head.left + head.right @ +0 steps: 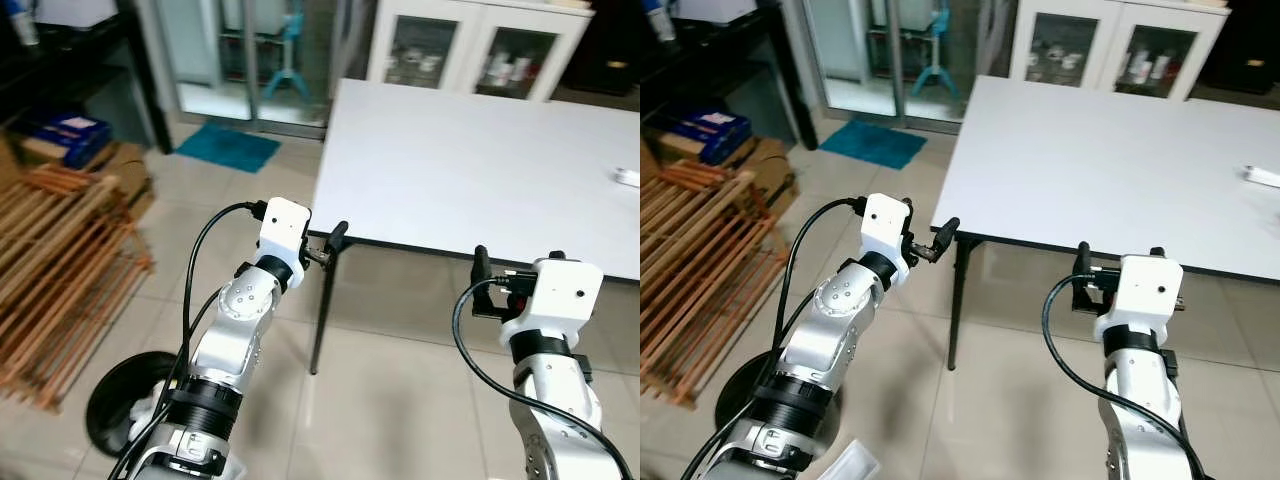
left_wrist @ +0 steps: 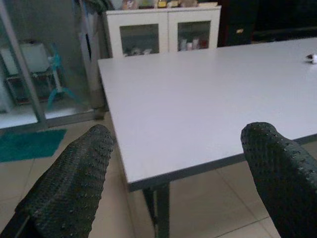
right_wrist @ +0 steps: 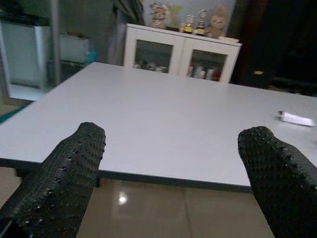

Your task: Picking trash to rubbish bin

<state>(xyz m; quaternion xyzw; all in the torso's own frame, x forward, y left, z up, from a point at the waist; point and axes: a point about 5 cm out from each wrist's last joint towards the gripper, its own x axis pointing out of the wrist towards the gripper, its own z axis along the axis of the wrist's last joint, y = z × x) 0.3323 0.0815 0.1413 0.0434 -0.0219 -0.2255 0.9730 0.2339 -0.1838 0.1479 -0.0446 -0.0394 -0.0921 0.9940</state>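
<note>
A small white piece of trash (image 1: 627,177) lies on the white table (image 1: 450,160) near its far right side, also seen as a white scrap (image 3: 296,119) in the right wrist view. A black round bin (image 1: 125,400) with something white in it stands on the floor at the lower left, beside my left arm. My left gripper (image 1: 330,245) is held up at the table's near left corner, fingers (image 2: 74,183) wide apart and holding nothing. My right gripper (image 1: 482,272) hovers before the table's front edge, open and holding nothing, fingers (image 3: 64,173) spread.
A slatted wooden rack (image 1: 50,270) lies on the floor at the left. The table's black leg (image 1: 322,310) stands between my arms. A white glass-door cabinet (image 1: 470,45) is behind the table, a teal mat (image 1: 228,147) by the glass door. Tiled floor lies ahead.
</note>
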